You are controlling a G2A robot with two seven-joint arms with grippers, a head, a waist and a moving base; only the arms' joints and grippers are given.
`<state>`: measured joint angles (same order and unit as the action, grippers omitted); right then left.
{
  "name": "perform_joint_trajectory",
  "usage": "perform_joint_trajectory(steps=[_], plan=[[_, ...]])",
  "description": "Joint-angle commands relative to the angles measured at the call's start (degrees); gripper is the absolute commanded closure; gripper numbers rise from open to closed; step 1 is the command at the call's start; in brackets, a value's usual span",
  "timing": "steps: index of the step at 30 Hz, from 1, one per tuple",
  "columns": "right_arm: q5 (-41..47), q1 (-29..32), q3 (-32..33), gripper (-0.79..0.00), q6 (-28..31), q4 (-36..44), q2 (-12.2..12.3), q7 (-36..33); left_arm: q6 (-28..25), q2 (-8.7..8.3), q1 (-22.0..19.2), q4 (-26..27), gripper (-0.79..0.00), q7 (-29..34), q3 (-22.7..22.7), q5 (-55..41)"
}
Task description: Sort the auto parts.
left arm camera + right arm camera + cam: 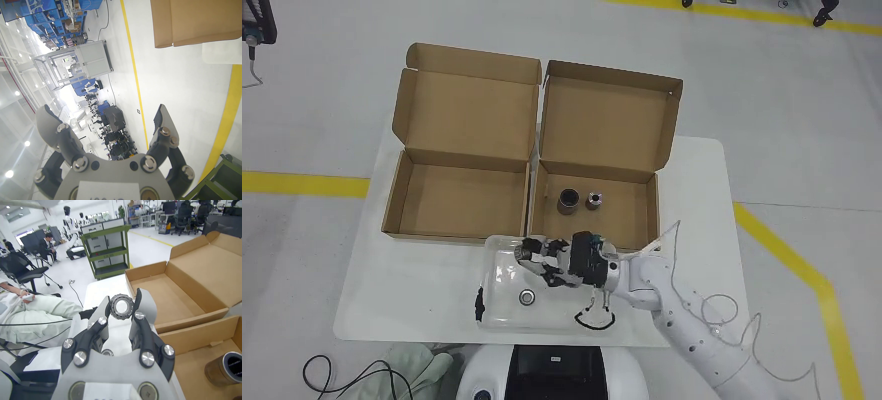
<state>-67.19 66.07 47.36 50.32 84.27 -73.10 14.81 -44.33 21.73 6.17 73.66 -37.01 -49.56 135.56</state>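
My right gripper (122, 306) is shut on a metal roller bearing (122, 309), held above the clear tray (504, 258) in front of the two cardboard boxes; the top view shows that gripper (538, 256) over the tray's far edge. The left box (454, 200) has a bare floor. The right box (627, 215) holds a dark cylindrical sleeve (568, 201) and a small metal part (593, 201); the sleeve (225, 368) is close by in the right wrist view. A small round metal part (528, 296) lies in the tray. My left gripper (105, 121) is open, holding nothing, off the table.
Both boxes have their lids (470, 95) standing open at the back of the white table (702, 200). A black cable hangs from my right arm near the tray's near right corner. A green cart (107, 251) and chairs stand beyond the table.
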Motion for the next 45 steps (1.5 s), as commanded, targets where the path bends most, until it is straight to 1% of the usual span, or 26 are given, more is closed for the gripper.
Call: perform_joint_trajectory(steps=[1, 5, 13, 20, 27, 30, 35, 45], plan=[[1.88, -1.09, 0.81, 0.000, 2.11, 0.65, 0.03, 0.75, 0.00, 0.00, 0.00, 0.00, -0.785, 0.00, 0.00, 0.00], [4.62, -3.16, 2.71, 0.000, 3.76, 3.43, 0.10, 1.00, 0.00, 0.00, 0.00, 0.00, -0.785, 0.00, 0.00, 0.00], [7.59, -6.07, 5.75, 0.000, 2.73, 10.06, 0.08, 0.39, 0.00, 0.00, 0.00, 0.00, -0.785, 0.00, 0.00, 0.00], [8.25, -6.95, 7.35, 0.000, 2.00, 12.98, -0.25, 4.64, 0.00, 0.00, 0.00, 0.00, -0.785, 0.00, 0.00, 0.00], [9.19, -8.31, 9.38, 0.000, 1.51, 14.99, -0.45, 6.53, 0.00, 0.00, 0.00, 0.00, -0.785, 0.00, 0.00, 0.00], [9.25, -8.03, 10.83, 0.000, 0.82, 16.64, -0.44, 8.08, 0.00, 0.00, 0.00, 0.00, -0.785, 0.00, 0.00, 0.00], [6.67, -6.02, 13.21, 0.000, 0.16, 19.21, -0.18, 10.21, 0.00, 0.00, 0.00, 0.00, -0.785, 0.00, 0.00, 0.00], [5.20, -2.90, 15.99, 0.000, 1.32, 19.87, 0.20, 12.83, 0.00, 0.00, 0.00, 0.00, -0.785, 0.00, 0.00, 0.00]])
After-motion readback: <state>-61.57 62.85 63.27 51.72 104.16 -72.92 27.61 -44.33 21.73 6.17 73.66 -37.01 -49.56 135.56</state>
